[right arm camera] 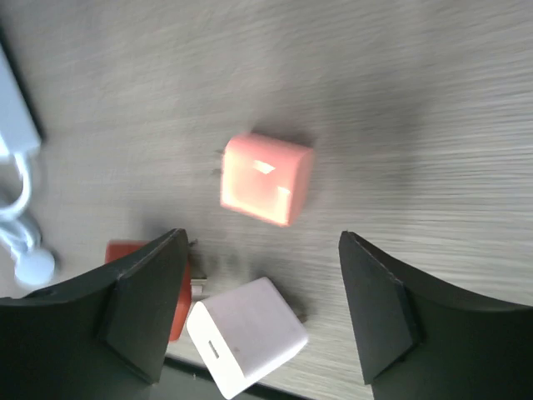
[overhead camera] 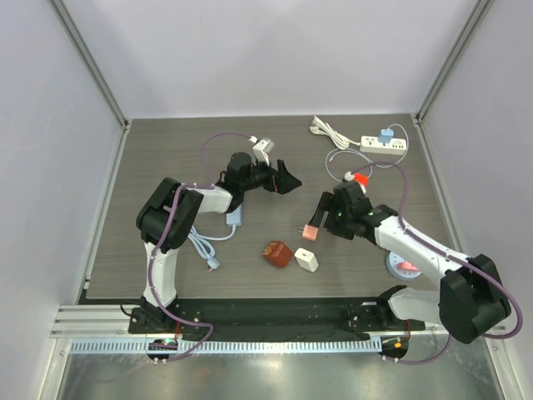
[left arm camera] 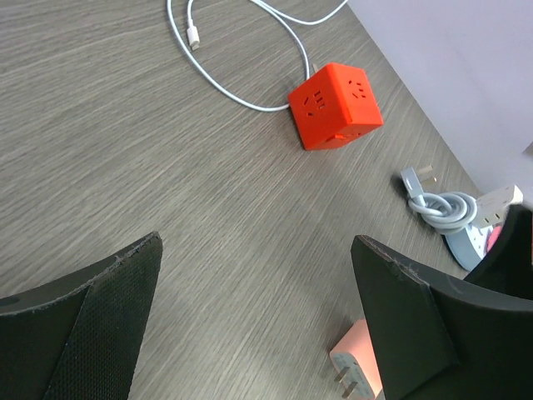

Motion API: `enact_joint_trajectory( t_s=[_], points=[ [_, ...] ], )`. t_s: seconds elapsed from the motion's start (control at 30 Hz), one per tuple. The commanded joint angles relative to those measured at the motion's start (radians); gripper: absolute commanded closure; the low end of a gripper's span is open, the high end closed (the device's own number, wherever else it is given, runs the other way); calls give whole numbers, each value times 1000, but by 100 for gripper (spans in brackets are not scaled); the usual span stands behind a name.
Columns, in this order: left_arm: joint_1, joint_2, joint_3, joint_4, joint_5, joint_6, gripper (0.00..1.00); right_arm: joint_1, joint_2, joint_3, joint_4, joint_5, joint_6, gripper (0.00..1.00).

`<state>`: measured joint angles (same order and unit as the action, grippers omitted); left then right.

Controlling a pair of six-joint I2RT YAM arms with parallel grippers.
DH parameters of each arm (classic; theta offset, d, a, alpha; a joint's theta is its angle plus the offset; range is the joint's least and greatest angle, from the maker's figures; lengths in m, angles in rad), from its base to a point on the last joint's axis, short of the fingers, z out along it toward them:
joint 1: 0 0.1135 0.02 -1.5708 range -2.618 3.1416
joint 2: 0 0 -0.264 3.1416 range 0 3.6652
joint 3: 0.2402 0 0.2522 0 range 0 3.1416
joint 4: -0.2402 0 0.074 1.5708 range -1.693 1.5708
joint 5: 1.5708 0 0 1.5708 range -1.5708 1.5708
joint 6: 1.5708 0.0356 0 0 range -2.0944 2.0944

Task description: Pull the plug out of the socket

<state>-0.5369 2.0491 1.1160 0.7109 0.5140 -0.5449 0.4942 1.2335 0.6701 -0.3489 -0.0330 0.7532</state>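
Right wrist view has the pink plug (right arm camera: 266,179) lying loose on the surface (right arm camera: 433,100), prongs bare and seated in nothing. The right gripper (right arm camera: 262,242) is spread wide over it, grasping nothing. A white plug (right arm camera: 246,337) lies near a red cube socket (overhead camera: 277,253); whether those two touch I cannot tell. The left gripper (left arm camera: 256,243) hangs close by, also spread and empty. To my eye the pull on the pink one is done. One plug I see seated is the blue plug (overhead camera: 386,134) in the white power strip (overhead camera: 400,147), far right. If that is next, it calls for a reach there, a firm pinch on the plug body and a straight pull, with the strip likely needing steadying.
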Motion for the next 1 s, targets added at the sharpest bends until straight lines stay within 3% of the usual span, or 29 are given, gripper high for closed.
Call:
enact_joint_trajectory(
  t_s=[0.0, 0.17, 0.27, 0.53, 0.77, 0.97],
  points=[
    [-2, -32, -10, 90, -16, 10, 5, -60, -65, 152, -220, 258, 0, 18],
    [0, -29, -15, 111, -11, 0, 5, -224, -106, 233, -491, 508, 55, 19],
    [8, -36, -15, 113, -9, -1, 5, -289, -155, 221, -558, 639, 107, 28],
    [29, -27, -28, 154, 0, -50, 5, -378, -152, 99, -515, 662, 146, 31],
    [29, -37, -35, 160, -3, -47, 5, -416, -77, 39, -363, 621, 132, 33],
    [29, -29, -25, 160, 1, -52, 5, -417, -11, 2, -250, 558, 114, 43]
  ],
)
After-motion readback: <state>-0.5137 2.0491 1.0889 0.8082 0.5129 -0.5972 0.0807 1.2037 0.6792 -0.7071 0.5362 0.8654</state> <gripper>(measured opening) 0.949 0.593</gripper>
